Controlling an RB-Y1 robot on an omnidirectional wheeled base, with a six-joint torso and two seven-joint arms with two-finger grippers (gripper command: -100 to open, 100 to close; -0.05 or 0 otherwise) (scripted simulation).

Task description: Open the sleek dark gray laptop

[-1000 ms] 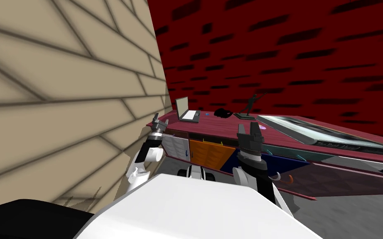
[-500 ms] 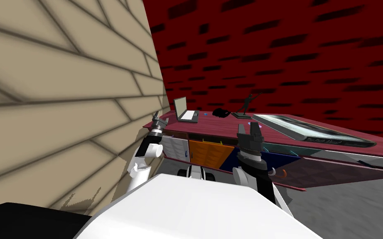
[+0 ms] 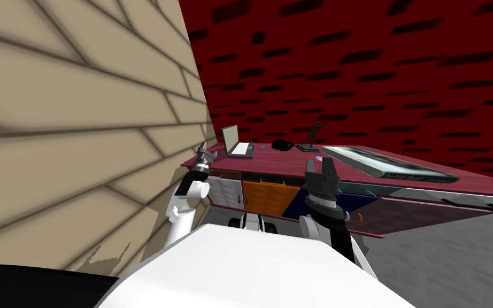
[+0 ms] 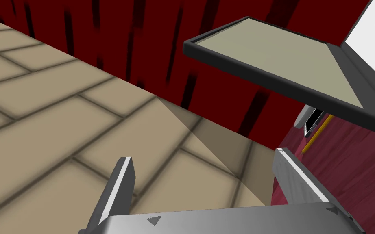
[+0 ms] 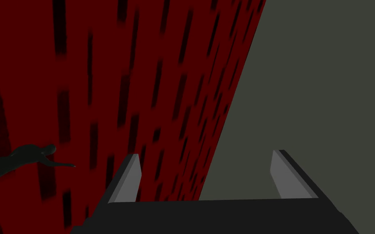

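Note:
The dark grey laptop [image 3: 237,143] stands at the left end of a maroon desk top [image 3: 293,166], near the corner of the walls. Its lid is raised, showing a beige screen and a white keyboard deck. In the left wrist view the lid [image 4: 280,69] hangs just beyond my left gripper [image 4: 203,156], whose fingers are open and hold nothing. In the head view my left gripper [image 3: 206,155] is at the desk's left edge, short of the laptop. My right gripper [image 3: 323,168] is raised in front of the desk's middle, and it is open and empty [image 5: 206,156].
A dark statuette [image 3: 315,136] and a black object [image 3: 283,144] stand behind the laptop's right. A large flat panel [image 3: 384,163] lies on the desk's right half. Coloured drawer fronts [image 3: 264,195] sit below. A beige tiled wall [image 3: 79,133] runs close on my left.
The whole head view has shifted, so I have moved: the desk's right end has swung inward. My left gripper sits slightly higher by the desk's edge. The laptop lid is unchanged.

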